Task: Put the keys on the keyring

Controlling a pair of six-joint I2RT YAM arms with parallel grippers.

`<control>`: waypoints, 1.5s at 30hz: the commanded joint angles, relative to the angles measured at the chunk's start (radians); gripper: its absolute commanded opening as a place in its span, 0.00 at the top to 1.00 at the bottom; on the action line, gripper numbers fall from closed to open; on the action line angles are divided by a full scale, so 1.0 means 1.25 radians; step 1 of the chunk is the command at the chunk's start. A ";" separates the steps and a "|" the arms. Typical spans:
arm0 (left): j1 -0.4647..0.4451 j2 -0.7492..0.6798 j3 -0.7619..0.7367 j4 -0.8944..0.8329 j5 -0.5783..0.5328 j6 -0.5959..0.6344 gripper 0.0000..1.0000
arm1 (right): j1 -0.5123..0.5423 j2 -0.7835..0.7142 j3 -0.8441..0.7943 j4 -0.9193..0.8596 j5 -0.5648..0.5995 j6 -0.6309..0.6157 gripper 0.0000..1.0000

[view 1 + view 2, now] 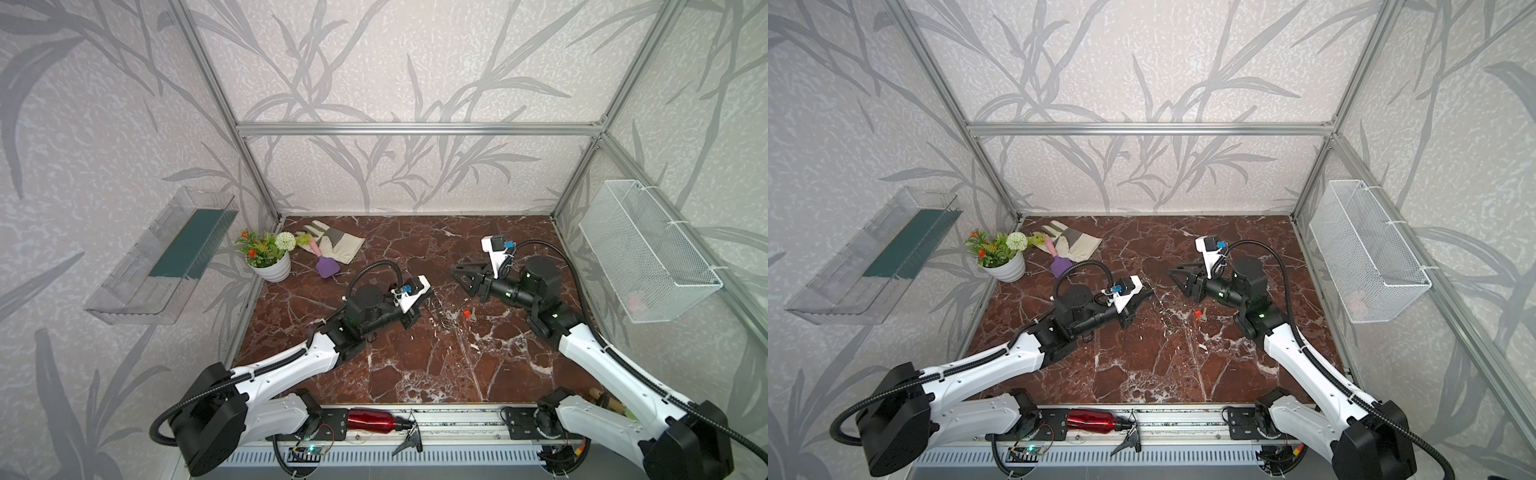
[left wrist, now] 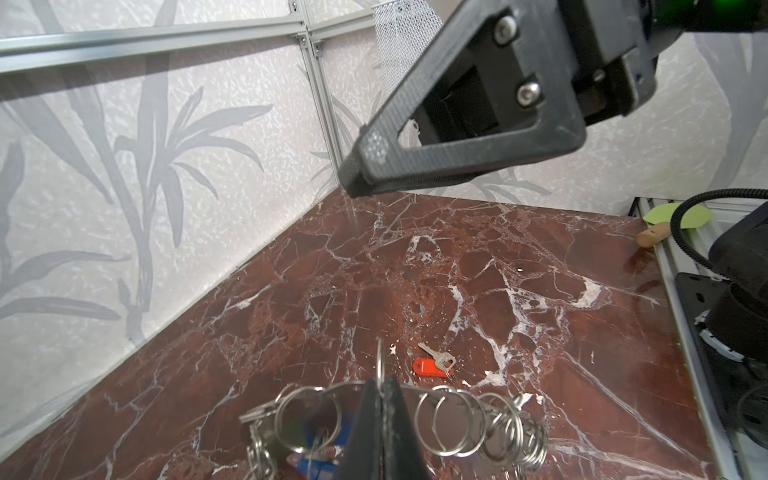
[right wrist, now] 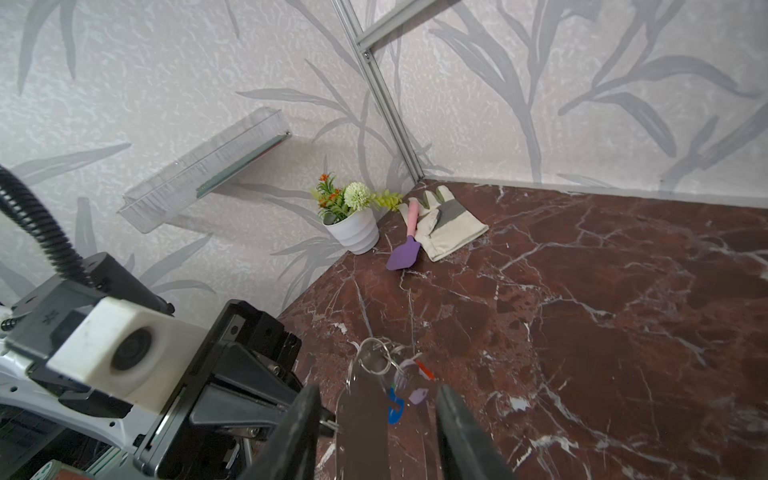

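Both top views: high, far, looking down over the same red-brown marble worktop (image 1: 415, 365) (image 1: 1142, 365) toward the white ribbed flowerpot (image 1: 272, 269) (image 1: 1005, 270). Right wrist view: low, near, facing that flowerpot (image 3: 353, 232). Left wrist view: low, near, facing away from it.

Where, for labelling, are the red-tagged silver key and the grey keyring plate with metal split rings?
Silver key with red plastic tag (image 2: 428, 368): left wrist view, red tag.
Grey keyring with metal split rings (image 2: 509, 432): left wrist view, on bunched rings.

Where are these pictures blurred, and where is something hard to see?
Left wrist view: the keyring near the lens is soft, the red-tagged key sharp. Right wrist view: its plate is blurred. Both top views: it almost disappears against the veined table.
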 commanded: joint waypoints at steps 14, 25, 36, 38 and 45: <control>-0.043 0.066 -0.084 0.325 -0.064 0.191 1.00 | -0.003 0.045 0.020 -0.049 0.046 -0.020 0.53; -0.069 0.062 -0.096 0.328 -0.099 0.286 1.00 | -0.002 0.073 0.030 -0.051 0.047 -0.022 0.52; -0.069 0.080 -0.116 0.436 -0.140 0.186 1.00 | -0.003 0.054 0.044 -0.083 0.055 -0.020 0.52; -0.069 0.077 -0.117 0.437 -0.152 0.157 1.00 | -0.002 0.040 0.052 -0.118 0.075 -0.012 0.52; -0.067 0.070 -0.135 0.482 -0.173 0.087 1.00 | 0.008 0.021 0.090 -0.211 0.060 -0.003 0.50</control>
